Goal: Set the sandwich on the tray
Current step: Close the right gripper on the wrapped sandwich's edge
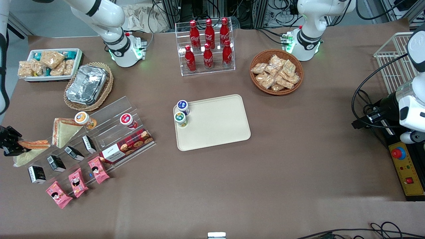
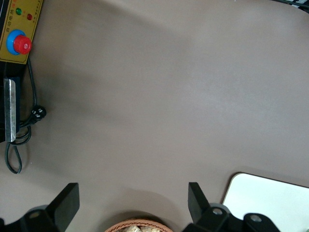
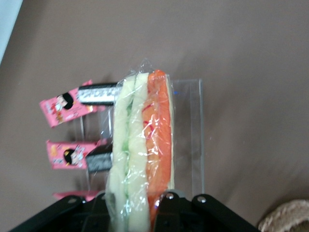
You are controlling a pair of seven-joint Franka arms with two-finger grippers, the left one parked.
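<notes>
The sandwich (image 1: 33,145) is a clear-wrapped wedge with a broad orange-red band and pale bread. It sits at the working arm's end of the table, by the end of the acrylic rack (image 1: 109,132). My right gripper (image 1: 10,142) is shut on it. In the right wrist view the fingers (image 3: 169,208) clamp the sandwich (image 3: 142,140) by its wide end, above the rack and the pink packets (image 3: 65,107). The cream-beige tray (image 1: 219,127) lies flat in the middle of the table, well away from the gripper. Its corner shows in the left wrist view (image 2: 270,198).
Two small bottles (image 1: 182,113) stand on the tray's corner nearest the working arm. A second, pale-faced wedge (image 1: 63,131) leans on the rack beside small bottles, black boxes and a biscuit box (image 1: 127,146). A foil container (image 1: 87,84), cola rack (image 1: 207,46) and snack basket (image 1: 276,72) stand farther from the camera.
</notes>
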